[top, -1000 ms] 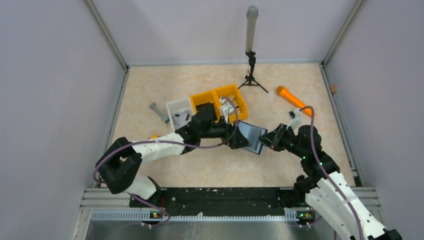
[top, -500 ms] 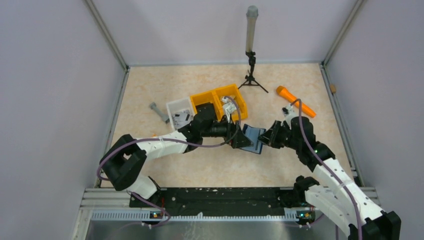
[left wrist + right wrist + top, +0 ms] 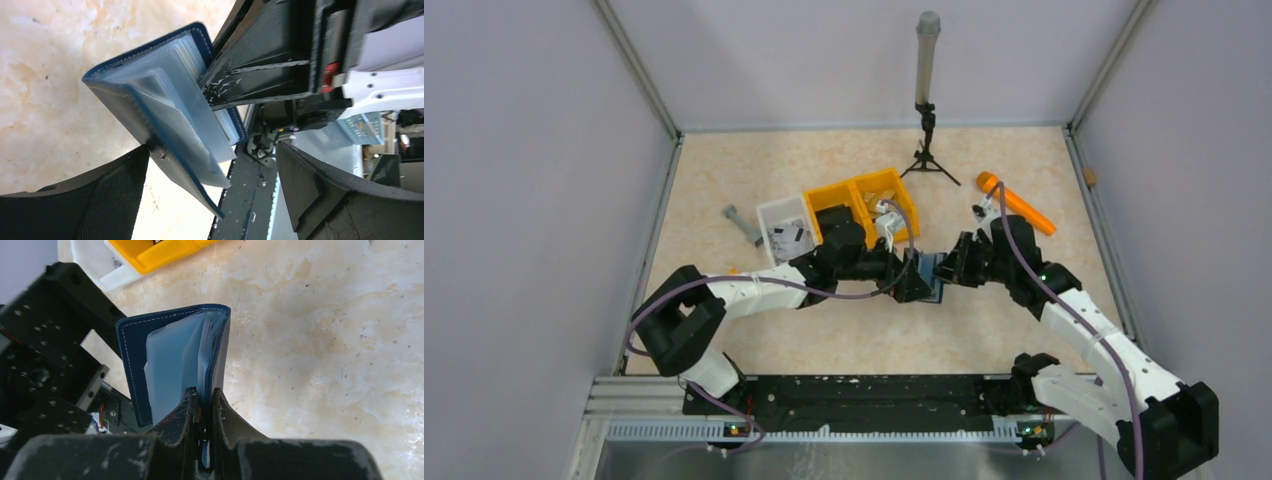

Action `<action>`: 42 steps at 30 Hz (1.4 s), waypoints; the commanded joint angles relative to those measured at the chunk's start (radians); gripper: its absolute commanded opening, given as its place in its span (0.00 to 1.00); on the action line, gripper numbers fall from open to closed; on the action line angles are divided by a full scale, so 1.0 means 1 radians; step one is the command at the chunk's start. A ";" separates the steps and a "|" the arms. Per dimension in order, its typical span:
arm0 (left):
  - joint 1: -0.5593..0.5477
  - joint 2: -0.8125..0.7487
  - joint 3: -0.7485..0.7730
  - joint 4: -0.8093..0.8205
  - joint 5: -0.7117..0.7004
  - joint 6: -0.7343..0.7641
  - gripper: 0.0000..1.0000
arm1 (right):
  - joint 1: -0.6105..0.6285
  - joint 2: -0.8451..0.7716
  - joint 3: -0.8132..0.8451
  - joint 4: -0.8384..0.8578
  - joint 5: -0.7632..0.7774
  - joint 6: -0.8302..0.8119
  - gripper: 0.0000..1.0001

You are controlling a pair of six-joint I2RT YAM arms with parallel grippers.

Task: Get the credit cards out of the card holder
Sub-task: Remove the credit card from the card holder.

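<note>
The card holder (image 3: 931, 279), navy with pale clear sleeves, is held off the table between both arms. My right gripper (image 3: 202, 400) is shut on one cover and its sleeves near the edge of the card holder (image 3: 172, 352), which stands half open. My left gripper (image 3: 212, 150) is open wide, and the free flap of the card holder (image 3: 165, 107) hangs between its fingers, close to the left pad (image 3: 85, 200). In the top view the left gripper (image 3: 912, 285) and the right gripper (image 3: 946, 270) meet at the holder. The credit cards are hidden; I can make out none in the sleeves.
A yellow two-compartment bin (image 3: 864, 198) and a white tray (image 3: 782, 226) stand just behind the left arm. An orange tool (image 3: 1014, 203) lies at the right, a grey bolt (image 3: 742, 224) at the left. A small tripod with a tube (image 3: 925, 100) stands at the back.
My right gripper has kept the holder in about the same place, turning it more edge-on. The left gripper has stayed open and closed in on it.
</note>
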 commanded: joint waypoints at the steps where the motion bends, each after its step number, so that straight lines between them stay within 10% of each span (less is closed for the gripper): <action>1: -0.051 0.004 0.088 -0.157 -0.148 0.114 0.98 | 0.036 0.031 0.099 0.011 -0.005 0.006 0.00; 15: -0.059 -0.017 0.123 -0.320 -0.282 0.141 0.69 | 0.046 0.011 0.084 0.036 -0.030 0.037 0.00; 35: 0.192 -0.245 -0.181 -0.074 0.001 -0.062 0.00 | 0.045 -0.149 -0.155 0.385 -0.156 0.184 0.00; 39: 0.216 -0.332 -0.231 -0.045 0.004 -0.113 0.00 | 0.045 -0.139 -0.257 0.579 -0.183 0.286 0.37; 42: 0.226 -0.388 -0.260 -0.026 -0.022 -0.163 0.00 | 0.045 -0.127 -0.361 0.814 -0.217 0.397 0.43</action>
